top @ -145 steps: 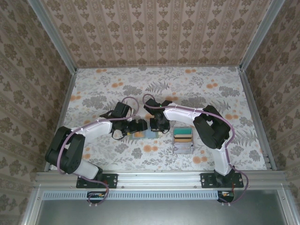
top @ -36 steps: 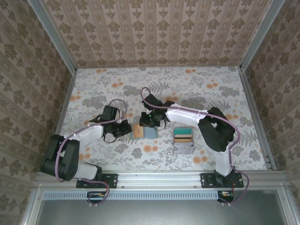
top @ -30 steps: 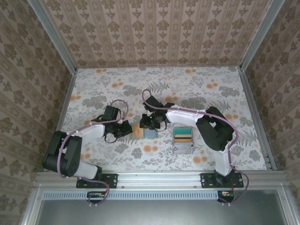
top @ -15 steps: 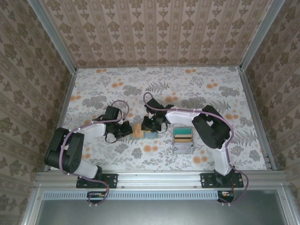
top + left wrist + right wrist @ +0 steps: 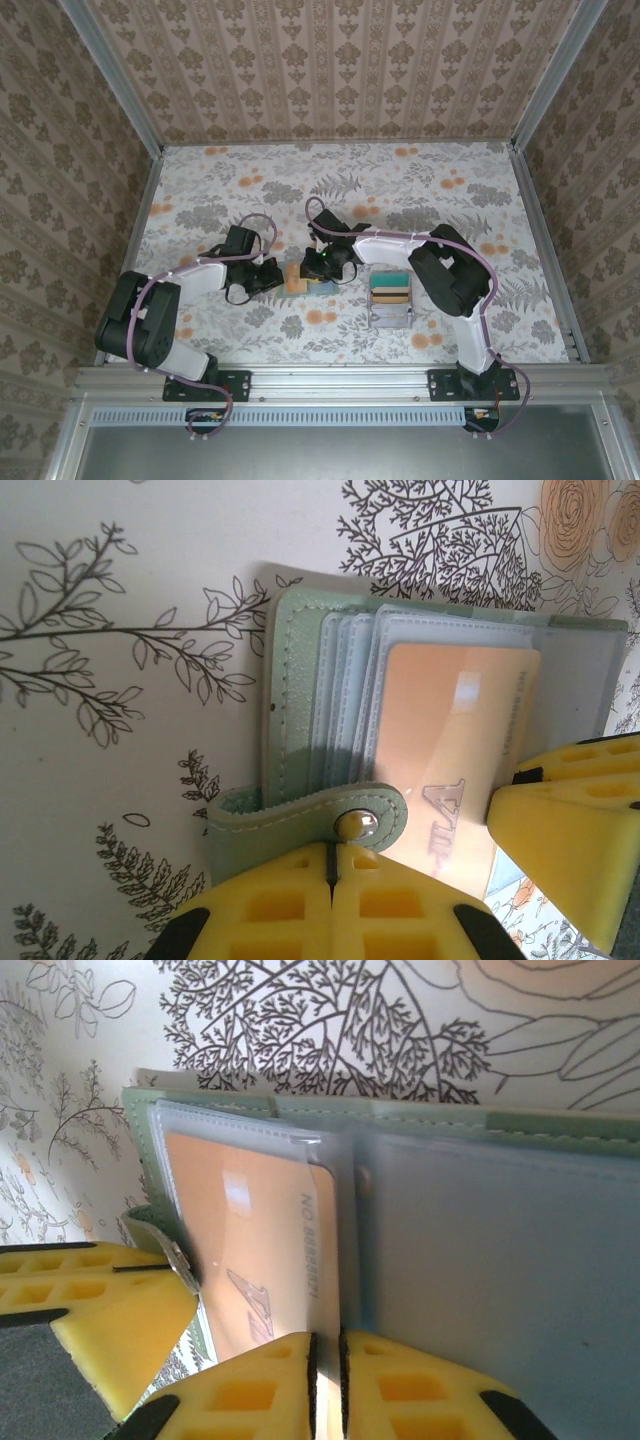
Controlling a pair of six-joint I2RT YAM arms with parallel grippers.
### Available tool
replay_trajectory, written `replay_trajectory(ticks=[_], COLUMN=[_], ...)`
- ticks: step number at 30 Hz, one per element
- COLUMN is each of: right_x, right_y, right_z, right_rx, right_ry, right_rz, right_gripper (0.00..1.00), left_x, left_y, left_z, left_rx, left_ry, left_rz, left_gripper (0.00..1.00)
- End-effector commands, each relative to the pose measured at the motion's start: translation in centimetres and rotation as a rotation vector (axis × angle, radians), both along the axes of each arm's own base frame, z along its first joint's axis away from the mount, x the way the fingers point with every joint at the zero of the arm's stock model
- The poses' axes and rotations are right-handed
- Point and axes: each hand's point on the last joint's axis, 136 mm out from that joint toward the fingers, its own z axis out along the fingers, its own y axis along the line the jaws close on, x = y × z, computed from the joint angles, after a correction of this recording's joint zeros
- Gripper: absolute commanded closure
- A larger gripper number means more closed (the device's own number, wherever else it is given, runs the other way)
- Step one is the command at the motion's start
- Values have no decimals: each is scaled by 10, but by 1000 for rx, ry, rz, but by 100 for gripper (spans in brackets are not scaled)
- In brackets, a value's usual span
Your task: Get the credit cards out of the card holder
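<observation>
**Both hands on the holder, orange card pinched**

The holder (image 5: 307, 284) lies open and flat on the flowery counter (image 5: 420, 190), just left of the grey tray (image 5: 391, 320), near it but not touching.

The left hand (image 5: 331, 862) comes in from the side away from the tray. It's clenched on the holder's little green strap (image 5: 285, 825), fingers pressed together right below the metal snap (image 5: 355, 823).

The right hand (image 5: 327, 1352) sits over the holder's tray-side half. Its yellow fingers are nearly together, with only a thin slit between them. That slit is on the inner edge of the orange card (image 5: 250, 1240), where the card lies in the top clear sleeve (image 5: 240, 1130). It looks like a grip on the card, but I honestly can't tell if the sleeve plastic is in there too. Most of the card is inside the sleeve.

More clear sleeves are fanned out under that one, toward the strap side. The tray has a teal thing and a tan thing in it.
</observation>
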Motion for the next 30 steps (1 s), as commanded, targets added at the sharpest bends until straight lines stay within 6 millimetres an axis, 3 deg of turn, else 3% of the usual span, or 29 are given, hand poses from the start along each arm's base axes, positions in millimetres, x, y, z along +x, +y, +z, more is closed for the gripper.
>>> replay_trajectory(ticks=[1, 17, 30], right_x=[-6, -4, -3], right_y=[-1, -15, -20], right_z=[-11, -8, -8], right_rx=[0, 10, 19], right_ry=[46, 41, 43], right_rz=[-1, -36, -56], right_gripper=[85, 80, 83], left_x=[-7, -10, -12], left_y=[2, 11, 13], left_z=[-10, -18, -22], left_rx=[34, 86, 105], left_ry=[50, 85, 100], left_rz=[4, 18, 18], left_gripper=[99, 100, 100])
